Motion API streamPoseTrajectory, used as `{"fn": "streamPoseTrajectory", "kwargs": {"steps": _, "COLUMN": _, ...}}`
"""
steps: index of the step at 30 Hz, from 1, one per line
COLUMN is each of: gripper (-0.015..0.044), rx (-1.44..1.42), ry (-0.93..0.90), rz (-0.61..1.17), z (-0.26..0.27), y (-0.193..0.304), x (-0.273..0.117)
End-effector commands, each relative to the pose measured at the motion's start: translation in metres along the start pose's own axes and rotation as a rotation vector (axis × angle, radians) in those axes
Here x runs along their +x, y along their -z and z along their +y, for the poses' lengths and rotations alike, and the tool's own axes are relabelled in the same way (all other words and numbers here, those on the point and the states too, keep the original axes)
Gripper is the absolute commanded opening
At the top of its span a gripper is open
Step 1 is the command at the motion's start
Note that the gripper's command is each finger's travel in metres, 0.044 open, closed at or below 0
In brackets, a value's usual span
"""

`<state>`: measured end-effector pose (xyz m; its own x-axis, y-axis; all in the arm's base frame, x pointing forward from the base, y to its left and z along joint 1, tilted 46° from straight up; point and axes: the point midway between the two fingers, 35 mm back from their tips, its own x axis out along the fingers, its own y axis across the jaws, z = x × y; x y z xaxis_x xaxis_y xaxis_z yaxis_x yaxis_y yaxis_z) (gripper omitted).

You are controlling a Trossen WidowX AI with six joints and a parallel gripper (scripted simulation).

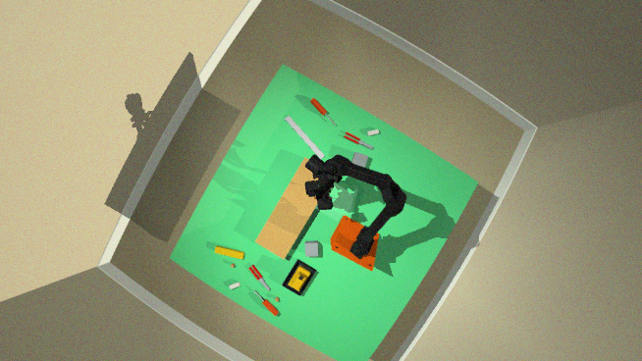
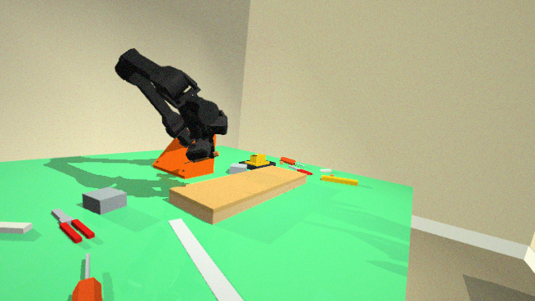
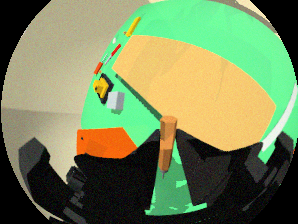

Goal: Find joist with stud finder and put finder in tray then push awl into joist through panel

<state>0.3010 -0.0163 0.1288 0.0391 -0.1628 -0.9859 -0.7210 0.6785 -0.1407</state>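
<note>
My gripper [image 2: 213, 154] [image 3: 167, 132] is shut on the awl [image 3: 167, 145], gripping its orange-brown wooden handle. The handle's end sticks out past the fingers toward the panel side; the thin metal tip shows faintly in the wrist view. The gripper is tilted and raised, beside and partly over the upper end of the panel in the top view. The wooden floor panel [image 1: 282, 221] [image 2: 245, 188] [image 3: 200, 90] lies flat, with no hole visible on its visible top. The yellow stud finder [image 1: 297, 282] [image 2: 258, 159] [image 3: 101, 88] sits in the black tray [image 1: 290, 275] [image 2: 270, 164].
One grey block [image 1: 312, 248] [image 3: 115, 101] stands between tray and panel, another [image 1: 360, 159] [image 2: 104, 200] beyond the panel's upper end. A white strip [image 1: 304, 137] [image 2: 204, 262] lies near that end. Pliers [image 1: 259, 278] [image 2: 74, 229], screwdrivers [image 1: 270, 306] and a yellow bar [image 1: 229, 252] [image 2: 339, 180] lie around.
</note>
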Motion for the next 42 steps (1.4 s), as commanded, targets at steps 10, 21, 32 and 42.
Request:
{"fn": "streamPoseTrajectory", "kwargs": {"steps": 10, "gripper": 0.0000, "rx": -0.452, "ry": -0.243, "rz": -0.301, "z": 0.030, "y": -0.062, "x": 0.014}}
{"fn": "streamPoseTrajectory", "kwargs": {"steps": 21, "gripper": 0.0000, "rx": -0.798, "ry": -0.354, "rz": -0.643, "z": 0.054, "y": -0.109, "x": 0.016}}
{"fn": "streamPoseTrajectory", "kwargs": {"steps": 32, "gripper": 0.0000, "rx": -0.922, "ry": -0.366, "rz": -0.802, "z": 0.061, "y": -0.126, "x": 0.014}}
{"fn": "streamPoseTrajectory", "kwargs": {"steps": 42, "gripper": 0.0000, "rx": -0.922, "ry": -0.366, "rz": -0.802, "z": 0.060, "y": -0.125, "x": 0.017}}
